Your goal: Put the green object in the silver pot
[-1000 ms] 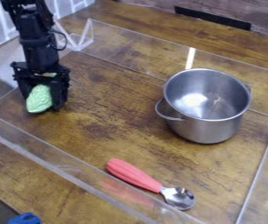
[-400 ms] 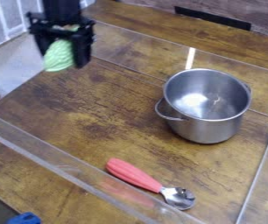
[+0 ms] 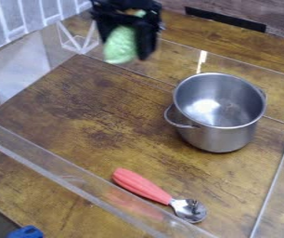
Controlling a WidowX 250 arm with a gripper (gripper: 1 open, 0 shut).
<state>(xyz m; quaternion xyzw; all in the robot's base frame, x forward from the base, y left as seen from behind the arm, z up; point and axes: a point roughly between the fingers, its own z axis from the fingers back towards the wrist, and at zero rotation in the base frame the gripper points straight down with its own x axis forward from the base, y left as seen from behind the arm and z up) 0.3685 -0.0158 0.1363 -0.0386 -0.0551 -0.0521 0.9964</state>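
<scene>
The green object hangs in the air at the upper middle of the camera view, held between the black fingers of my gripper. The jaws stand wide but are closed on it. The image there is blurred by motion. The silver pot stands on the wooden table at the right, below and to the right of the gripper, with nothing visible inside it.
A red-handled spoon lies near the front edge. Clear plastic walls ring the wooden table. A blue thing shows at the bottom left corner.
My gripper has lifted the green object off the table at the left and carried it up and to the right, toward the pot. The pot and spoon have not moved.
</scene>
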